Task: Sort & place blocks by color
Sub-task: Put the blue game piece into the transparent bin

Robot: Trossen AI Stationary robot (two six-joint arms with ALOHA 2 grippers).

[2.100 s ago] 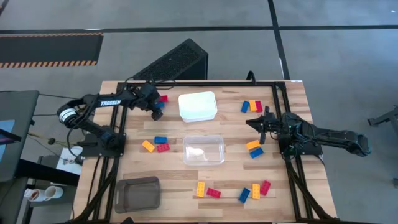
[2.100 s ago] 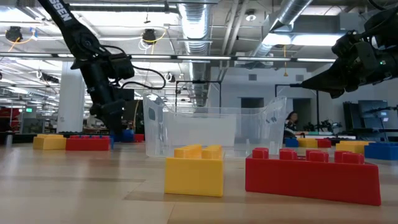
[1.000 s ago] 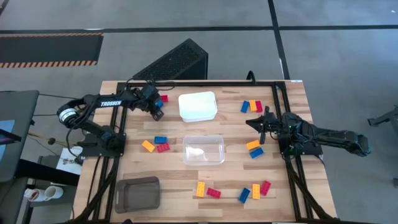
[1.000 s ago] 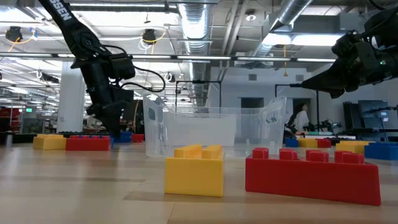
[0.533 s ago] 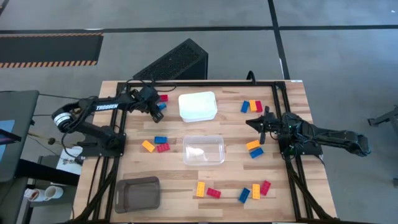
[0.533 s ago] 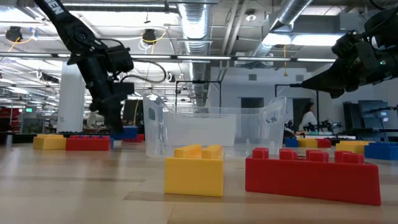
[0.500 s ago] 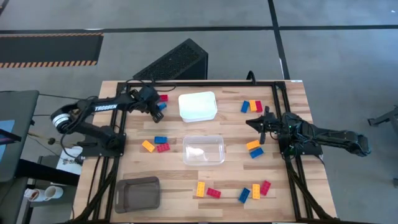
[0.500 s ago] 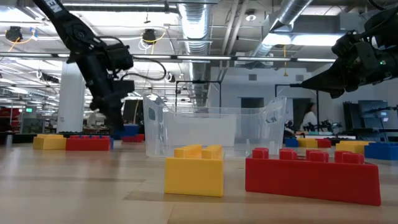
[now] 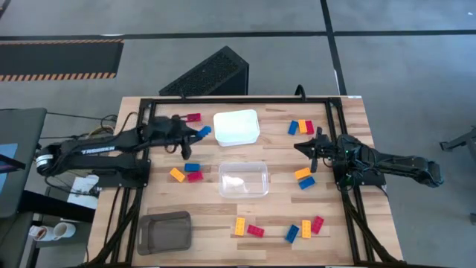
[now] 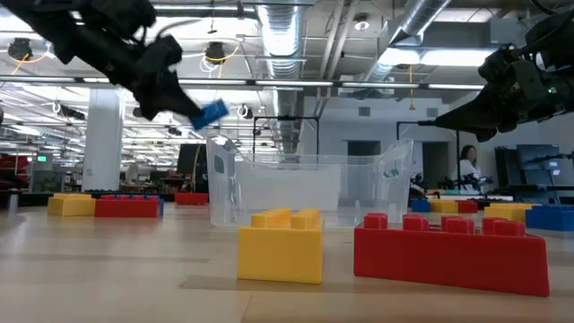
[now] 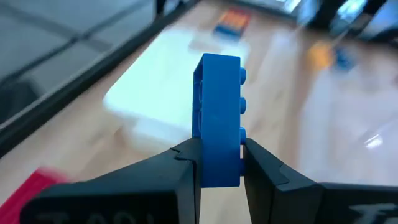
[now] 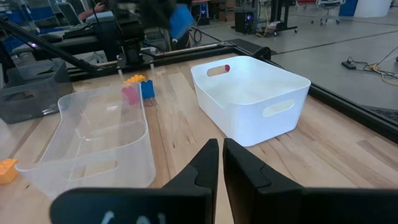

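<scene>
Left gripper [image 9: 195, 135]: your jaws are clenched on 1 blue block [image 9: 203, 132], raised off the table, just left of the white tray [image 9: 236, 127].
Block axis: long side runs straight out from between the fingers; studs face 1 finger.
Right gripper [image 9: 303, 146]: jaws closed, empty, waiting at the right.

Light was bright and even from ceiling lamps overhead. Beyond my left claw [image 11: 217, 163] everything smeared soft; the blue block [image 11: 219, 118] between my fingers stayed sharp.
</scene>
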